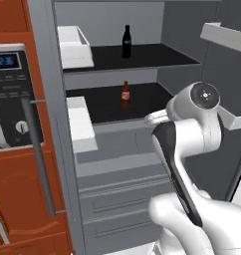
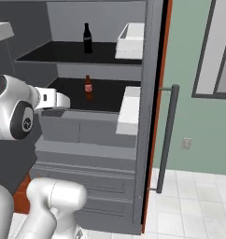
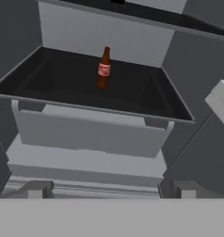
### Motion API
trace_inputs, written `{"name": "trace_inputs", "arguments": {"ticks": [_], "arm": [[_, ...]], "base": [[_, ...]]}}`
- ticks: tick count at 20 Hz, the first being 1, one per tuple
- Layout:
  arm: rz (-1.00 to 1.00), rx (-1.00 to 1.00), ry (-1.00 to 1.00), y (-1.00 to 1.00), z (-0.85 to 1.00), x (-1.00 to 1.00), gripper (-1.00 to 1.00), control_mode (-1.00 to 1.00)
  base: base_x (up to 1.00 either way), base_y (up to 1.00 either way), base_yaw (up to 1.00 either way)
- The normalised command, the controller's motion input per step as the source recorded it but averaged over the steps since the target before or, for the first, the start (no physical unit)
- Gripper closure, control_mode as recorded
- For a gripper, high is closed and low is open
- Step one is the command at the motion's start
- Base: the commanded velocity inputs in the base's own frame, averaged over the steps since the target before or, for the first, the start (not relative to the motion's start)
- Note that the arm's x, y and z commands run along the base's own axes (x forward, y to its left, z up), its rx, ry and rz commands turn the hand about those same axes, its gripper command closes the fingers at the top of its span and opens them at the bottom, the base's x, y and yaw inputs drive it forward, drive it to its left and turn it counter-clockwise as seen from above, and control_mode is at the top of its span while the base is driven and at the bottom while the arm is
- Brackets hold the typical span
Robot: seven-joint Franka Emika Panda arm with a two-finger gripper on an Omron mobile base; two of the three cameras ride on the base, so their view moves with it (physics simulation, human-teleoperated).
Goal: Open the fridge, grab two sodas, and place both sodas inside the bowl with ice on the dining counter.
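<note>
The fridge [image 1: 117, 199] stands open in front of me, with black shelves above grey drawers. One soda [image 1: 126, 42] [image 2: 87, 38], a dark bottle, stands upright on the upper shelf. The other soda [image 1: 125, 93] [image 2: 88, 87] [image 3: 103, 68], brown with a red label, stands near the middle of the lower shelf. My gripper [image 3: 113, 190] is open and empty. It hangs in front of the lower shelf, level with the drawer front and well short of the labelled bottle. The bowl with ice and the dining counter are out of view.
White door bins [image 1: 75, 47] [image 2: 129, 109] hang on the open doors at both sides of the shelves. A red-brown cabinet with a microwave [image 1: 10, 94] stands to the left. A bar handle [image 2: 166, 140] sticks out from the right door, with a green wall and white floor tiles beyond.
</note>
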Motion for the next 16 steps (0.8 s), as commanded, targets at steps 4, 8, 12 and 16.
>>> {"name": "trace_inputs", "arguments": {"ticks": [4,8,12,16], "arm": [[0.00,0.00,0.00,0.00,0.00,0.00,-1.00,1.00],[0.00,0.00,0.00,0.00,0.00,0.00,-1.00,1.00],[0.00,0.00,0.00,0.00,0.00,0.00,-1.00,1.00],[0.00,0.00,0.00,0.00,0.00,0.00,-1.00,1.00]], "base": [[0.35,0.00,-0.08],[0.11,0.00,-0.01],[0.38,0.18,0.00],[0.44,0.23,0.06]]}}
